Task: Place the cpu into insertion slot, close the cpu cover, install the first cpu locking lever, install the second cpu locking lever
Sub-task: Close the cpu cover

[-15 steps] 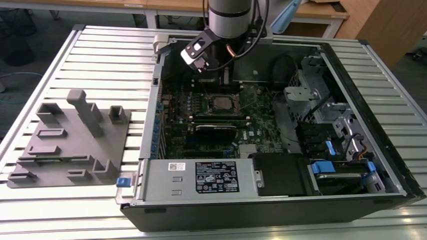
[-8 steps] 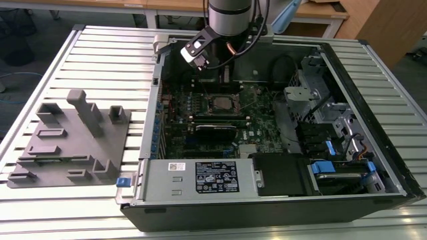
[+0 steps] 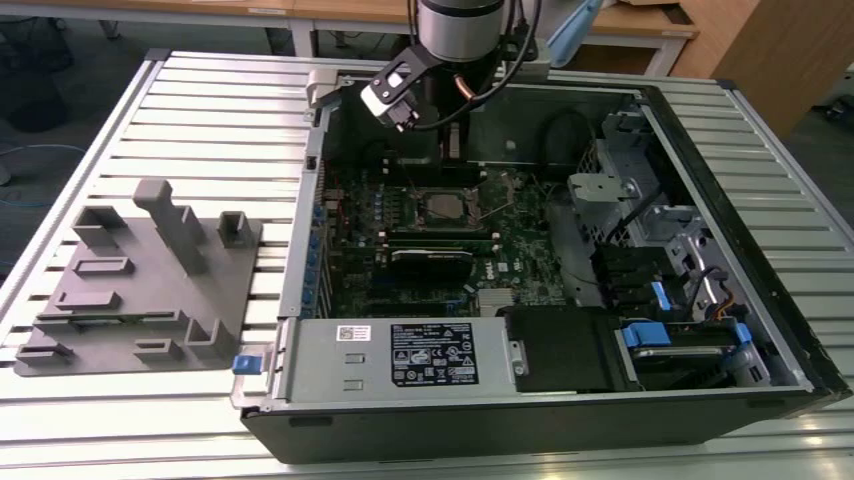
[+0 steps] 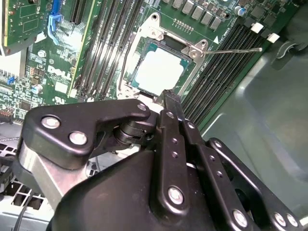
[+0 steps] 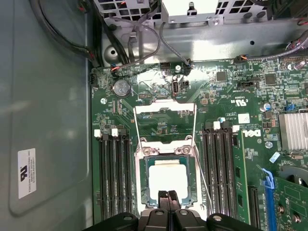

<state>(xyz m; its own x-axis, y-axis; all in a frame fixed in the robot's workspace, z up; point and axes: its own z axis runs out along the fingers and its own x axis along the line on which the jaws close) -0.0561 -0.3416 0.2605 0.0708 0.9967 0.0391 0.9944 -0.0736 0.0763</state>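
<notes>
Gripper (image 5: 168, 192) is narrow: in both wrist views its fingers (image 5: 163, 203) are pressed together with nothing between them. The tips hang over one edge of the cpu (image 5: 168, 180); whether they touch it cannot be told. The cpu lies flat in the slot (image 5: 143, 178) on the board (image 5: 211, 96), between two banks of memory slots (image 5: 111, 178). Its green border shows on three sides. The cover (image 5: 164, 109) is open, swung back off the slot toward the board edge where the cables come in, with board showing through its window. In the second wrist view a thin wire lever (image 4: 236, 49) juts from a slot corner out across the memory slots. In the exterior view the arm (image 3: 461, 30) reaches down into the open case (image 3: 747, 230), near its far edge. The case lies on a slatted table (image 3: 200, 110), with a grey fixture (image 3: 134, 280) beside it at the exterior view's left.
</notes>
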